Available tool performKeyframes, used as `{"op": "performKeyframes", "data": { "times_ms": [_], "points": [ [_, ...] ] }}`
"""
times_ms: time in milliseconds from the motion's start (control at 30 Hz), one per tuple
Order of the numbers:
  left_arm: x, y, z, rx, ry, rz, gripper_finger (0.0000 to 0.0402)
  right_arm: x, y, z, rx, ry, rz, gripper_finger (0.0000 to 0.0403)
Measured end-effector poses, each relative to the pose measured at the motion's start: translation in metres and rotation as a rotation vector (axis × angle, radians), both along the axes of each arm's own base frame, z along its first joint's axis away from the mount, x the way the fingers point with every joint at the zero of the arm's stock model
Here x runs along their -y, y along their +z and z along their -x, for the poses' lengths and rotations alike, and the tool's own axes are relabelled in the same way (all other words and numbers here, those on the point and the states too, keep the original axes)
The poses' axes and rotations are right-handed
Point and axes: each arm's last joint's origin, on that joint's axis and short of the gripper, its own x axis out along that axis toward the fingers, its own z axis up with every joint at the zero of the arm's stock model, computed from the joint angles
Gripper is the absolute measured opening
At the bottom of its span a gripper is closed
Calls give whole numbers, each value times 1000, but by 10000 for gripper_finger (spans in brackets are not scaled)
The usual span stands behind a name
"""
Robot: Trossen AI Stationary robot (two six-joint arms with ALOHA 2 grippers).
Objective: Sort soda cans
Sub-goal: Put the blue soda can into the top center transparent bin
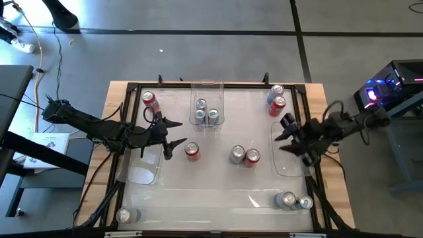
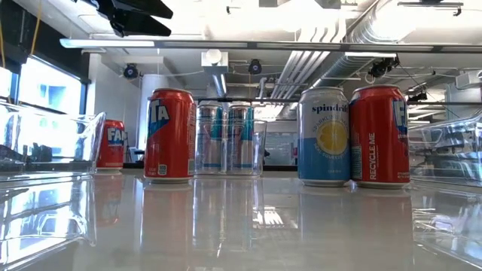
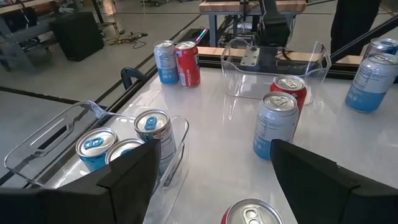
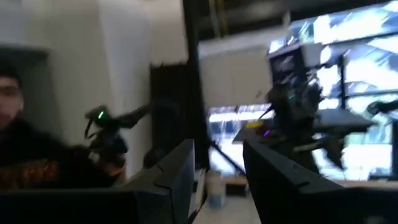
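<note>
Red can sits just beyond the wide-open, empty left claw.

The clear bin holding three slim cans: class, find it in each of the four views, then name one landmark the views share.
High view: the clear bin sits at the table's far middle.
Low view: centre, behind the front cans.
Left wrist view: close to the camera, three can tops showing.
Right wrist view: not in it.
Landmark: the pale can beside a red can, mid-table.
</note>
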Motion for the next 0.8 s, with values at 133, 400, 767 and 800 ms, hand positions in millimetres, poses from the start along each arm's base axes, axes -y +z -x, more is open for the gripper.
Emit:
{"op": "performKeyframes", "data": {
  "times_ms": [133,400,767,800],
  "points": [
    [0,0,0,0,0,0,295,-12,25,-23,-152,43,-68,132],
    [0,-1,1,-16,0,-5,295,-36,32,-48,-927,-145,-57,136],
    [0,-2,1,-21,1,-6,295,-86,3,-57,-1663,-267,-158,230],
    [0,-2,1,-21,1,-6,295,-91,1,-55,-1697,-271,-161,242]
  ]
}}
